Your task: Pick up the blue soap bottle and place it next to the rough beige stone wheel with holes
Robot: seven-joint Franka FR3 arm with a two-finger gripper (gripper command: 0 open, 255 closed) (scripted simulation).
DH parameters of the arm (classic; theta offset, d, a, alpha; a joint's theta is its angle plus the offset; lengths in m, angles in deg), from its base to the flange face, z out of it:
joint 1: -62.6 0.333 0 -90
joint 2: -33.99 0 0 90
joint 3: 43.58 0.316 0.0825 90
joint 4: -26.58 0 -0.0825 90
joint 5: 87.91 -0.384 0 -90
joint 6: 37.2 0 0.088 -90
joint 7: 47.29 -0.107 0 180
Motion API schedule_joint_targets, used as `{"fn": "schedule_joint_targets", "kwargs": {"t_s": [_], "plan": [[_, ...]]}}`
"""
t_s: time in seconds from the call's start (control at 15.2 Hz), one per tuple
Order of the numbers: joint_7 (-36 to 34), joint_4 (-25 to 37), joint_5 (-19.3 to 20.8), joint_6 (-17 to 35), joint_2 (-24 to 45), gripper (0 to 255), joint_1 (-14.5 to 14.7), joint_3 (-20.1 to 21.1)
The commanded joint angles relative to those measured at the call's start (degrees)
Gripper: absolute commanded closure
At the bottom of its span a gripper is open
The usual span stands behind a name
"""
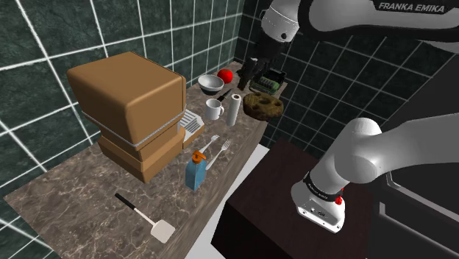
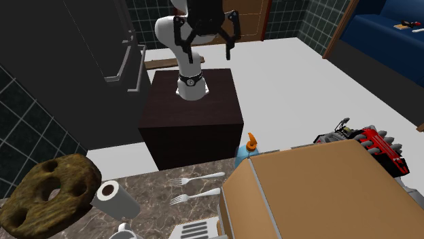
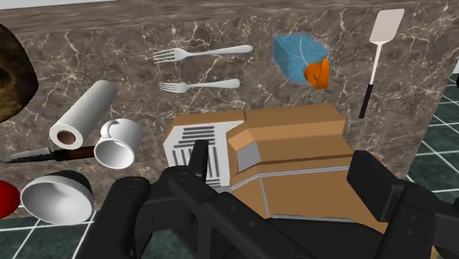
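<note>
The blue soap bottle (image 1: 196, 175) has an orange pump and stands upright near the counter's front edge, beside two forks. It also appears past the brown box (image 2: 245, 152) and lies far ahead of the fingers (image 3: 299, 57). The rough brown stone wheel with holes (image 1: 263, 105) lies flat at the counter's far end, at the second exterior view's lower left (image 2: 46, 193), and as a dark edge (image 3: 10, 73). My gripper (image 1: 254, 73) hangs open and empty high above the counter, well away from the wheel and the bottle; its fingers stand apart (image 2: 206, 42) (image 3: 250, 184).
A large brown box-shaped appliance (image 1: 132, 110) fills the counter's middle. Near the wheel stand a paper roll (image 1: 233, 108), a white mug (image 1: 214, 110), a bowl (image 1: 210, 83) and a red ball (image 1: 227, 75). Two forks (image 3: 200, 69) and a spatula (image 1: 147, 217) lie on the marble.
</note>
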Motion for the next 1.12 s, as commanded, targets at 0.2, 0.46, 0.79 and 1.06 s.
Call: {"fn": "schedule_joint_targets", "kwargs": {"t_s": [0.2,0.46,0.79,1.06], "plan": [[-4.7,-3.3,-0.9,7.4,5.2,0,0.7,5.0],[-8.9,-4.6,-1.0,13.7,11.4,0,0.8,9.2],[-15.1,-4.5,0.8,21.5,21.0,0,0.2,14.6],[-21.7,-3.1,4.8,27.3,29.9,0,-1.2,18.9]]}}
